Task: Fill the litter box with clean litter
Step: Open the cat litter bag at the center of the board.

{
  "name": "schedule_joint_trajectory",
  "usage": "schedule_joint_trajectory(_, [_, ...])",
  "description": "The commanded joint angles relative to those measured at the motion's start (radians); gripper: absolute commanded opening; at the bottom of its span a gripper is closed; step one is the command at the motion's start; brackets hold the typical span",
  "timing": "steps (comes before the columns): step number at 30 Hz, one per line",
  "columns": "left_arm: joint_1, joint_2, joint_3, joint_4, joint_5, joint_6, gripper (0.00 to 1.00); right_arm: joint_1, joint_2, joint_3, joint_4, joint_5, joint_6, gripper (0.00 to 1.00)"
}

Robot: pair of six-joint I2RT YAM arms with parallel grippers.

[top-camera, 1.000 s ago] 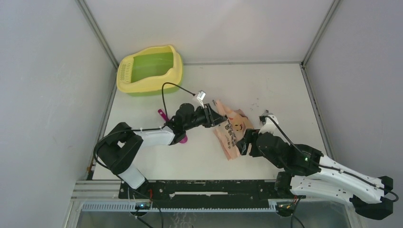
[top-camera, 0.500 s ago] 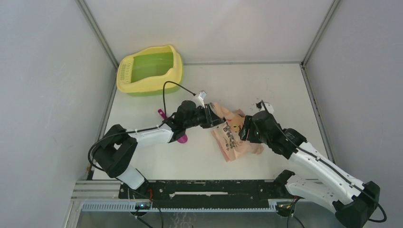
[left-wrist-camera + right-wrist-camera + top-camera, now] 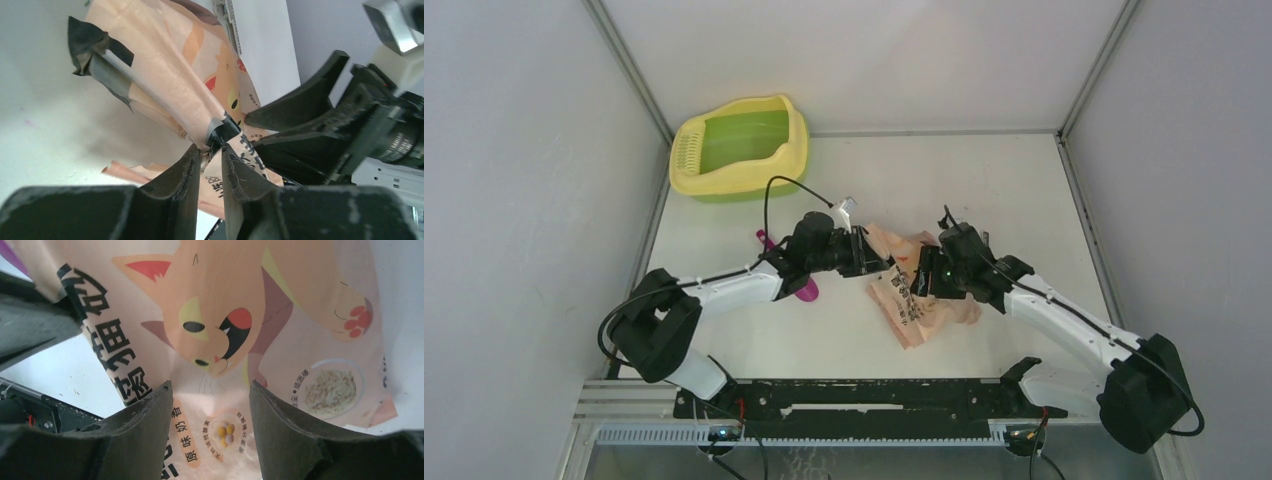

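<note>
The litter box [image 3: 724, 184] sits in the table's [image 3: 1004, 180] far left corner, close to the left wall. It has a yellow rim and walls, a green basin and a slotted grille at its left end. Nearer, a magenta scoop [image 3: 767, 241] lies partly under my left arm. My left gripper [image 3: 210, 154] is pinched narrow on a black-taped fold of the pink-orange bag [image 3: 165, 65]. My right gripper [image 3: 210, 386] stands wide over the bag's printed cat face; I cannot tell whether its tips touch. Beyond the bag, white tabletop stretches to the right wall.
</note>
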Motion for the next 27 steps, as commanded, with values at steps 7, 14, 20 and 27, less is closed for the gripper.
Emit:
schedule_joint_trajectory(7, [0.003,-0.069,-0.031,0.061,0.107,-0.038,0.27,-0.011,0.113,-0.004,0.117,-0.072,-0.029,0.66])
schedule_joint_trajectory(14, [0.002,-0.082,-0.042,0.067,0.129,-0.054,0.28,-0.048,0.179,0.008,0.133,-0.106,-0.059,0.66])
schedule_joint_trajectory(20, [-0.003,-0.095,-0.085,0.064,0.127,-0.072,0.29,-0.049,0.281,0.015,0.176,-0.126,-0.064,0.66])
schedule_joint_trajectory(27, [-0.009,-0.113,-0.143,0.048,0.111,-0.068,0.3,-0.042,0.377,0.023,0.235,-0.137,-0.059,0.66])
